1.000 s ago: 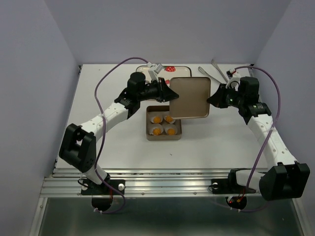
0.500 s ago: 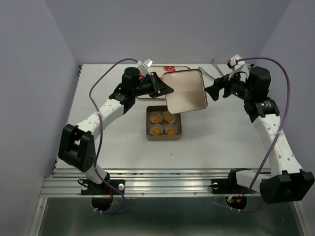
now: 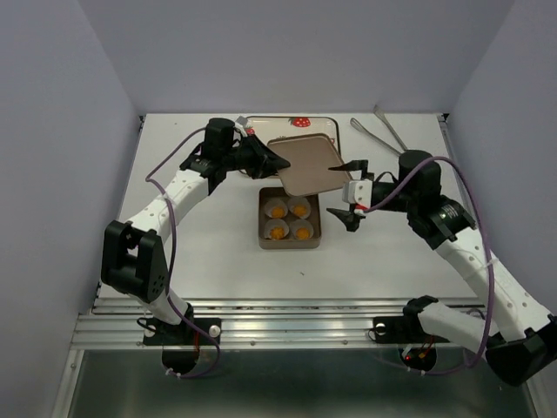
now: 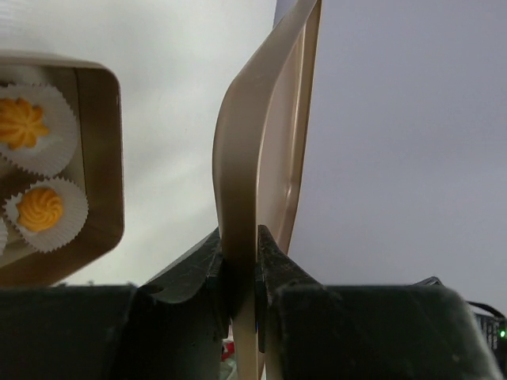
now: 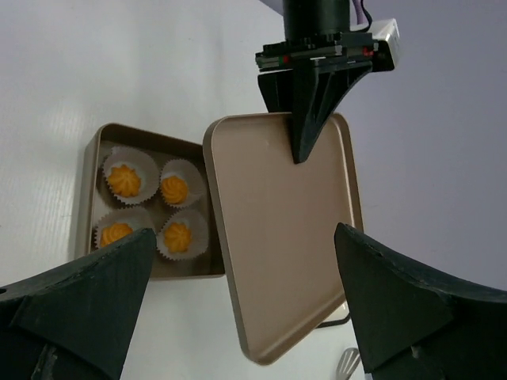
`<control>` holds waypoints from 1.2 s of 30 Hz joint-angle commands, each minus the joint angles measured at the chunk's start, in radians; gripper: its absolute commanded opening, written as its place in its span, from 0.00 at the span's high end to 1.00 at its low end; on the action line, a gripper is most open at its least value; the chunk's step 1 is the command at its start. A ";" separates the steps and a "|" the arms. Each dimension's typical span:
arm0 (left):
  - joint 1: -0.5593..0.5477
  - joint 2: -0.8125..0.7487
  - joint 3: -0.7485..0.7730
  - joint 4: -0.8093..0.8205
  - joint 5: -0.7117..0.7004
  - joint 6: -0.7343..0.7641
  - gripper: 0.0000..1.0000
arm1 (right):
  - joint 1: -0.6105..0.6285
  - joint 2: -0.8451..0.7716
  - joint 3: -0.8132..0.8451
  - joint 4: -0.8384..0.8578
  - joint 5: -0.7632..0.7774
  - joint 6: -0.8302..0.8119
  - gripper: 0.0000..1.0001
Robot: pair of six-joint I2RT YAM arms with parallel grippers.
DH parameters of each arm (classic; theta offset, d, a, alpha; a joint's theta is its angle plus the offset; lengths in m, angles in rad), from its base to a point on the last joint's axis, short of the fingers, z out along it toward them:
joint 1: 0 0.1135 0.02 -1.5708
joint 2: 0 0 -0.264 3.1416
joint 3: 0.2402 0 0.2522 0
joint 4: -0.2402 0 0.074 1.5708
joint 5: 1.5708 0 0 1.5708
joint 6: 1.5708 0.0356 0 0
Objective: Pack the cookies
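1. Left wrist view: left gripper pressed together on the rim of a tan metal lid, with the lid on edge and rising straight ahead out of the jaws.
2. Right gripper spread wide, gripping nothing. Seen from its own wrist view, the lid straight ahead, framed by the two fingers and apparently apart from both.
3. Below the left gripper: an open tin flat on the table. Inside it the cookies, four in all, two by two, each seated in a white paper cup, filling the tin.
4. Judged nearly done: cookies already in place, tin not yet closed. Probably left to do: tipping the lid flat and lowering it square over the rim.
5. Cookies likely very light and crumbly, the piped swirls easy to crush. Best left untouched, or nudged by the cup's pleated wall, never pinched on top.
6. Lid likely stiff, thin and slick. Best held at mid-rim, as at present, with room kept for a corner to swing down and catch a cup.
7. Farther out, beyond the left gripper: a flat piece printed with strawberries. Beyond the right gripper, well apart: metal tongs.
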 commanded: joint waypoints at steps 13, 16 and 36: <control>0.005 -0.062 0.032 -0.100 -0.022 -0.131 1.00 | 0.259 0.268 0.001 0.245 0.481 -0.040 0.18; 0.009 -0.072 0.022 -0.112 -0.025 -0.126 1.00 | 0.259 0.283 -0.010 0.278 0.514 -0.012 0.28; 0.011 -0.108 -0.046 -0.039 -0.005 -0.160 0.38 | 0.259 0.277 -0.054 0.408 0.488 0.074 0.99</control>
